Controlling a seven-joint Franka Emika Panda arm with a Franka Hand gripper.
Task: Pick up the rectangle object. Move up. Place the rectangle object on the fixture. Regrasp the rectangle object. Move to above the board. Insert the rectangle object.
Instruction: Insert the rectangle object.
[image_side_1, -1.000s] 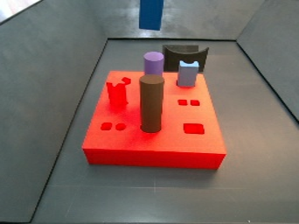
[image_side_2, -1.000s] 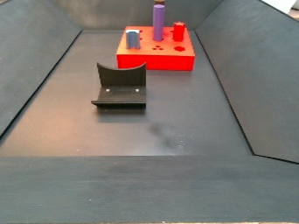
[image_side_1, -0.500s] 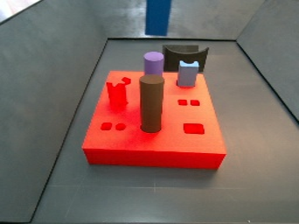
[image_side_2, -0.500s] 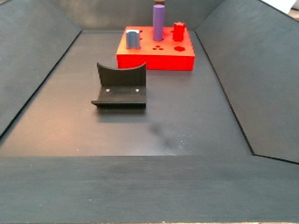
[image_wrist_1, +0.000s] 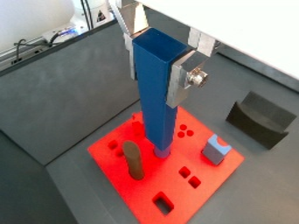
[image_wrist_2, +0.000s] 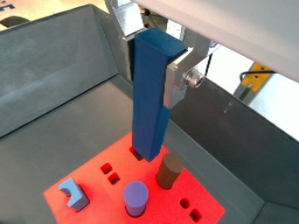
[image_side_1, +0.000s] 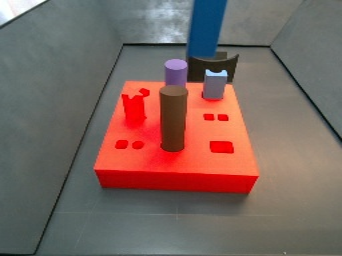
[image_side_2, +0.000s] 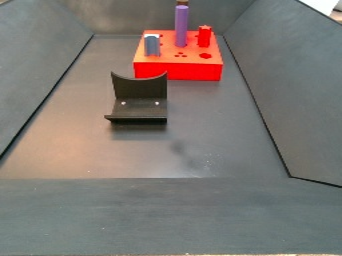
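Gripper high over board, jaws grasping bar upright. Step judged: move above board. Next: align bar over square hole, lower straight.

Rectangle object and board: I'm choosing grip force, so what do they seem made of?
The rectangle object, shut in the gripper above the board, looks like smooth matte blue plastic, evenly coloured. The board looks like matte red plastic with clean-cut holes. Both could be painted.
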